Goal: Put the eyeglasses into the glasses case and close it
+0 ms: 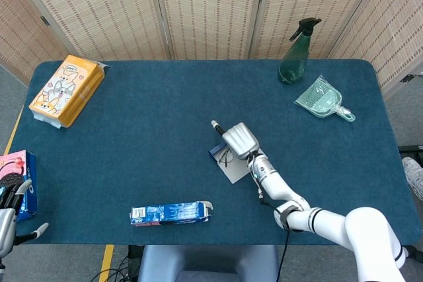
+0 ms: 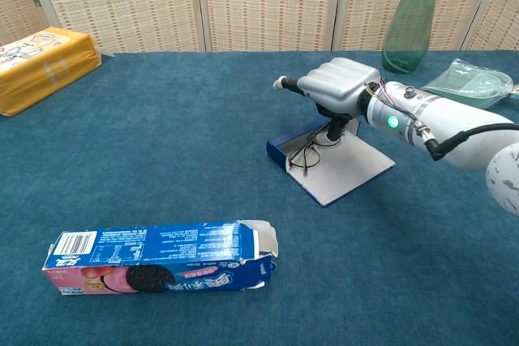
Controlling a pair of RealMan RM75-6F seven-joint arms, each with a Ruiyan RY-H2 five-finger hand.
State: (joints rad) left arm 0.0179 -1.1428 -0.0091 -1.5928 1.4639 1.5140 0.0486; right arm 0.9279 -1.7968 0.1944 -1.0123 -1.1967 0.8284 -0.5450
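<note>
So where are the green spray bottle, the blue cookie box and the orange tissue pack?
Green spray bottle (image 1: 292, 64), head view, on its body.
Blue cookie box (image 2: 162, 257), chest view, on its long side.
Orange tissue pack (image 1: 67, 89), head view, on its top face.

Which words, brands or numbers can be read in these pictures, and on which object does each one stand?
No text can be read with certainty.
Blue cookie box: white print and a barcode, too small to read.
Orange pack: cartoon animals and a small label, blurred.
Pink and blue box at the table edge: print is cut off and unreadable.
Spray bottle, dustpan, glasses case: no text visible.
</note>
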